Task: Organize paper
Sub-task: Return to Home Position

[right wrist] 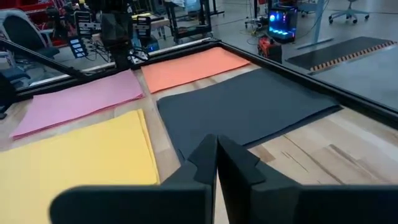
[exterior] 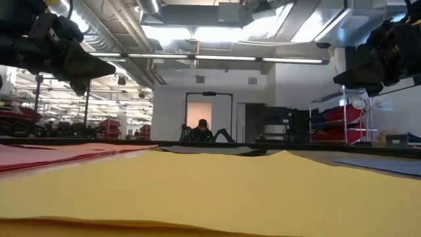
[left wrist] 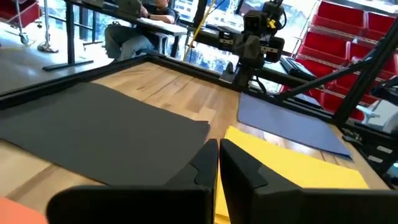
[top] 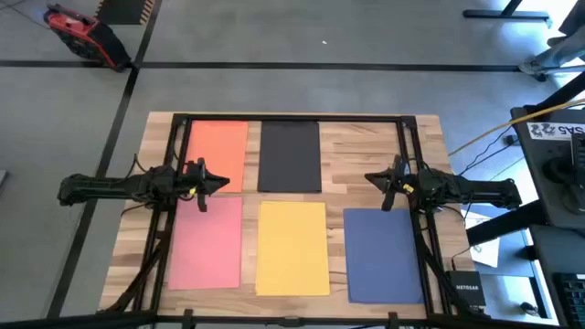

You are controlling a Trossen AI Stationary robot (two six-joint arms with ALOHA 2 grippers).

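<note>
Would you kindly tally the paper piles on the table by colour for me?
Orange pile: 1
Black pile: 1
Pink pile: 1
Yellow pile: 1
Blue pile: 1
Total: 5 piles; sheets per pile cannot be told.
The left gripper and the right gripper, both shut, hold none.

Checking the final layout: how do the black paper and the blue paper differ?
The black paper is near-black matte; the blue paper is dull blue. The black paper lies beside the orange paper, mid-table; the blue paper lies beside the yellow paper, at the right side of the table. Both lie flat on it, alike in size, unheld.
</note>
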